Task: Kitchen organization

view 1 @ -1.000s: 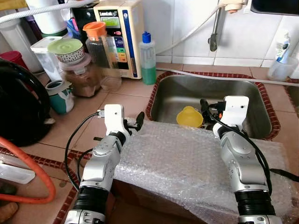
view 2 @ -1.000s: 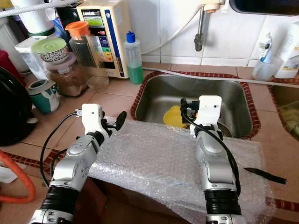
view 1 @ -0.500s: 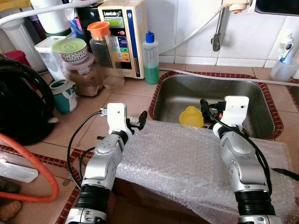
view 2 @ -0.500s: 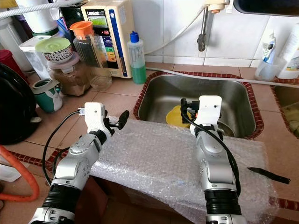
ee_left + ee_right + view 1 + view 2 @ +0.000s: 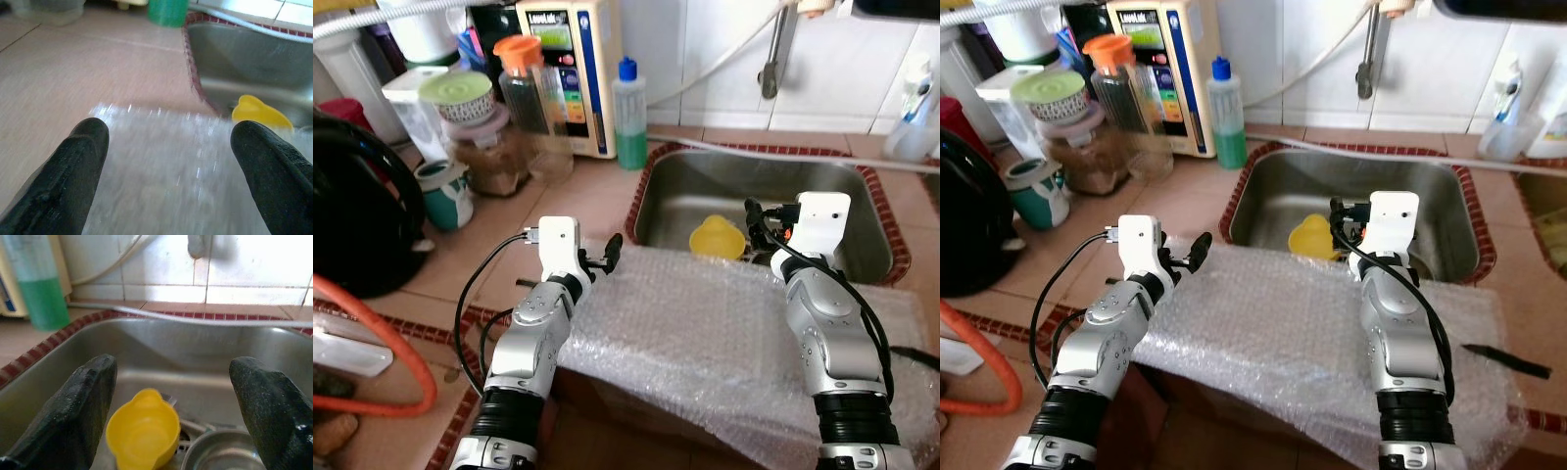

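A yellow plastic cup (image 5: 717,236) lies in the steel sink (image 5: 822,186), next to a steel bowl (image 5: 225,455). A sheet of bubble wrap (image 5: 705,333) covers the counter's edge in front of the sink. My left gripper (image 5: 171,142) is open and hovers over the wrap's far-left corner, pointing toward the sink. Over the wrap's far edge at the sink rim, my right gripper (image 5: 171,382) is open, with the yellow cup (image 5: 143,431) below and between its fingers. Neither gripper holds anything.
On the tiled counter at the left stand a green soap bottle (image 5: 629,117), a water unit (image 5: 573,69), an orange-lidded jar (image 5: 524,88), a teal mug (image 5: 447,193) and a large black appliance (image 5: 352,215). An orange hose (image 5: 401,392) lies at the near left. A black strap (image 5: 1503,359) rests at the right.
The head view has shifted slightly. Both arms stay over the bubble wrap with fingers open; the right wrist sits a little further toward the sink.
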`<state>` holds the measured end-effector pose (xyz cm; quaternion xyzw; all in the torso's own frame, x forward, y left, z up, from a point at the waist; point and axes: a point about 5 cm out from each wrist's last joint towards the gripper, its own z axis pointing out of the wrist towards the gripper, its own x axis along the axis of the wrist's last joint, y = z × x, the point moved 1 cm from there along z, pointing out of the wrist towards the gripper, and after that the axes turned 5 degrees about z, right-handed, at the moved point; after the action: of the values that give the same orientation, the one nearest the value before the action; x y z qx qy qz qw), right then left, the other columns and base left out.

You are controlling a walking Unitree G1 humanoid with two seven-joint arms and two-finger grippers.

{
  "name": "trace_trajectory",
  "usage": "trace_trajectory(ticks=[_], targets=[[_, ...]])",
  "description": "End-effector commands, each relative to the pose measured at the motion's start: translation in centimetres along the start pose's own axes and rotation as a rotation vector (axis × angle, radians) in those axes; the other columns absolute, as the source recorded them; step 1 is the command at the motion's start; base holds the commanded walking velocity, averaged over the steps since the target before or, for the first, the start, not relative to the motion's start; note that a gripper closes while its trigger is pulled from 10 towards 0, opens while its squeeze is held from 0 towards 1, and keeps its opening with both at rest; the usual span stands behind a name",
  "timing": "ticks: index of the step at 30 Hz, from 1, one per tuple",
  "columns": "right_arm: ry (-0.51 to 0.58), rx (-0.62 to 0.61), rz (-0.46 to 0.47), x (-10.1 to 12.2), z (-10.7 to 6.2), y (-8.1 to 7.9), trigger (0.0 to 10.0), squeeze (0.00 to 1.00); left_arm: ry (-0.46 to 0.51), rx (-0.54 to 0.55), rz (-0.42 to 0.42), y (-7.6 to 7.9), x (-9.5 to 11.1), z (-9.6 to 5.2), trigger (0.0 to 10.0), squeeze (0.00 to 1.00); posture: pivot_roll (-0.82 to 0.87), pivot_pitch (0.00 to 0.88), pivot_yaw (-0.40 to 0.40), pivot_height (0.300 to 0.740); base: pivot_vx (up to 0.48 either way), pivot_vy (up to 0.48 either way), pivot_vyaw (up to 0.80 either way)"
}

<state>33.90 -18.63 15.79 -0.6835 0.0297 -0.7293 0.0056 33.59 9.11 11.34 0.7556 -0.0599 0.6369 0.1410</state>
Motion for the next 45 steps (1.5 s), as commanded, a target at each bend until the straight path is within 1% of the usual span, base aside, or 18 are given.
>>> trace_trajectory(ticks=[1, 12, 15, 18, 27, 32, 34, 35, 38, 41, 45], targets=[[-0.010, 0.019, 0.003, -0.2, -0.1, -0.5, 10.0, 0.00, -0.016, 0.014, 0.009, -0.4, -0.2, -0.1, 10.0, 0.00, -0.04, 0.000, 0.093, 0.740, -0.285, 0.000, 0.00], [-0.004, 0.032, 0.009, -0.3, -0.4, -0.9, 10.0, 0.00, -0.016, 0.010, 0.012, -0.3, -0.2, -0.1, 10.0, 0.00, -0.05, 0.000, 0.097, 0.740, -0.291, 0.000, 0.00], [0.083, 0.065, 0.035, 1.0, -0.5, -1.4, 10.0, 0.00, -0.014, 0.011, 0.013, -0.4, -0.2, -0.1, 10.0, 0.00, -0.05, 0.000, 0.097, 0.740, -0.280, 0.000, 0.00], [0.104, 0.081, 0.048, 1.4, -0.6, -1.7, 10.0, 0.00, -0.014, 0.011, 0.014, -0.4, -0.2, -0.1, 10.0, 0.00, -0.05, 0.000, 0.096, 0.740, -0.276, 0.000, 0.00], [0.098, 0.090, 0.038, 1.2, -0.7, -1.8, 10.0, 0.00, -0.007, 0.009, 0.018, -0.3, 0.0, -0.1, 10.0, 0.00, -0.04, 0.000, 0.094, 0.740, -0.264, 0.000, 0.00], [0.095, 0.100, 0.038, 1.1, -0.9, -2.1, 10.0, 0.00, 0.001, 0.004, 0.024, -0.2, 0.1, -0.2, 10.0, 0.00, -0.04, 0.000, 0.093, 0.740, 0.000, 0.000, 0.00], [0.091, 0.105, 0.038, 1.0, -1.0, -2.3, 10.0, 0.00, 0.032, -0.004, 0.002, -0.2, 0.5, -0.3, 10.0, 0.00, -0.04, 0.000, 0.092, 0.740, 0.000, 0.000, 0.00], [0.091, 0.105, 0.038, 1.0, -1.0, -2.3, 10.0, 0.00, 0.032, -0.004, 0.002, -0.2, 0.5, -0.3, 10.0, 0.00, -0.04, 0.000, 0.092, 0.740, 0.000, 0.000, 0.00], [0.090, 0.107, 0.038, 1.0, -0.9, -2.4, 10.0, 0.00, 0.037, -0.023, 0.022, -0.1, 0.6, -0.3, 10.0, 0.00, -0.05, 0.000, 0.092, 0.740, 0.000, 0.000, 0.00], [0.090, 0.107, 0.036, 1.1, -0.9, -2.4, 10.0, 0.00, 0.042, -0.037, 0.012, 0.1, 0.6, -0.3, 10.0, 0.00, -0.05, 0.000, 0.092, 0.740, 0.000, 0.000, 0.00], [0.090, 0.105, 0.032, 1.1, -0.9, -2.3, 10.0, 0.00, 0.042, -0.044, -0.014, 0.3, 0.6, -0.3, 10.0, 0.00, -0.05, 0.000, 0.093, 0.740, 0.000, -0.354, 0.00]])
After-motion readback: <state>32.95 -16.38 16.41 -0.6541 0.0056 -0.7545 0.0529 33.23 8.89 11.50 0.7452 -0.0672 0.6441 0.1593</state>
